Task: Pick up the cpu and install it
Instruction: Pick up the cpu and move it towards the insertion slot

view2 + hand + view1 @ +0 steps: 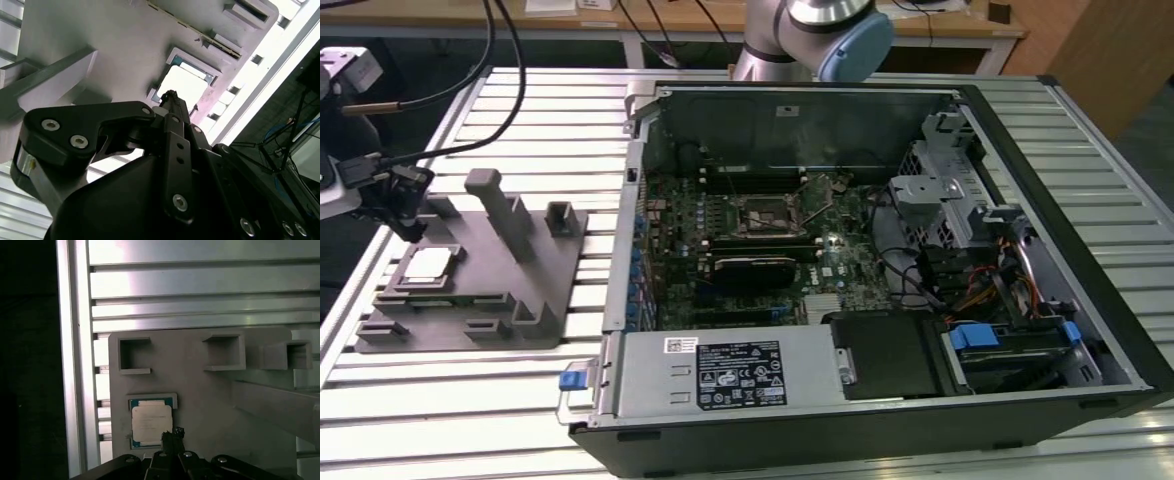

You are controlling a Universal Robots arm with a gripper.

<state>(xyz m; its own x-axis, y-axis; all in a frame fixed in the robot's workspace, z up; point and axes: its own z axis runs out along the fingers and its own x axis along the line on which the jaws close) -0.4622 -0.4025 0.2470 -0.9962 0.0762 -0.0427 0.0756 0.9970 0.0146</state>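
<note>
The cpu (430, 262) is a small pale silvery square lying flat in a shallow pocket of the grey plastic tray (520, 290), at the exterior view's left. It also appears in both wrist views, as the cpu (151, 422) with a teal rim around it and as the bright cpu (187, 85). My gripper (408, 225) hangs just above the tray beside the chip. Its dark fingertips meet in one narrow point, the gripper (172, 433) right at the chip's edge, the gripper (170, 96) shut with nothing in it. The dark metal-framed socket (763, 215) sits on the motherboard inside the open case.
The open computer case (1067, 250) takes up the middle and the exterior view's right of the slatted aluminium table (520, 110). Upright grey posts (500, 205) rise from the tray near my gripper. A black block (754, 270) lies below the socket. The arm's base (814, 35) stands behind the case.
</note>
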